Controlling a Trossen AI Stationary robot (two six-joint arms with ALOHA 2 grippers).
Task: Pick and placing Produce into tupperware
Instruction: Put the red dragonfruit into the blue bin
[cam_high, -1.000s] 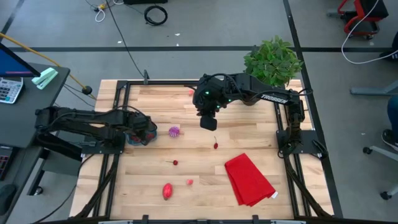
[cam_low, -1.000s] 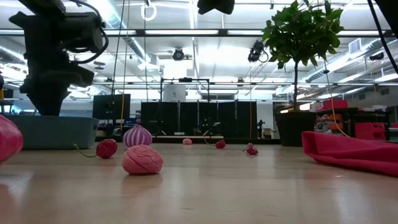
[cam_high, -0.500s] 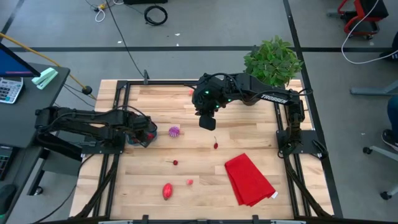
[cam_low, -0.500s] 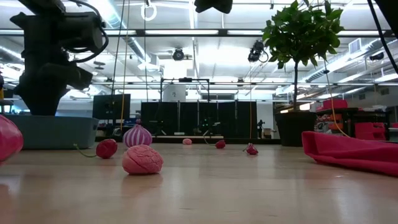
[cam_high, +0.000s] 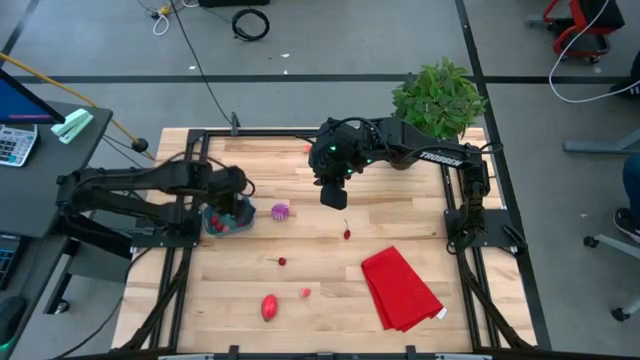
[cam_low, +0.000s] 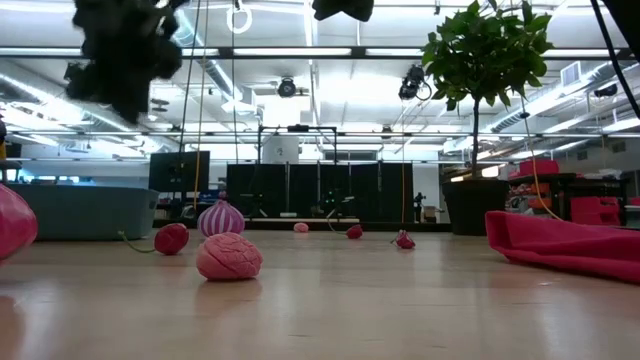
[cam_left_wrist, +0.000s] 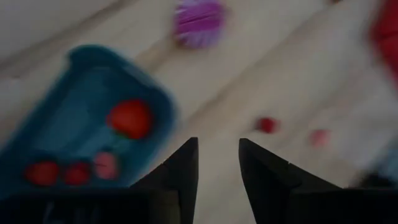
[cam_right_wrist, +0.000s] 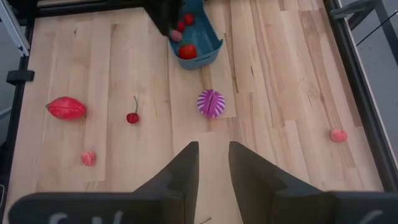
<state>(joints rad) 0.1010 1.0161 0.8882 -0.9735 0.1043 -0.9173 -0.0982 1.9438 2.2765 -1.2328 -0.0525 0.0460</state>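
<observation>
Left hand (cam_high: 228, 190) now above tupperware (cam_high: 226, 217)

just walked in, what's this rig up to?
It's sorting produce into the blue container at the table's left edge, which holds four red pieces. The left claw hangs above the container, open and empty. The right claw waits high over mid-table, also open and empty. Out on the wood: the purple onion, two cherries, a red oval and a couple of pink bits.
</observation>
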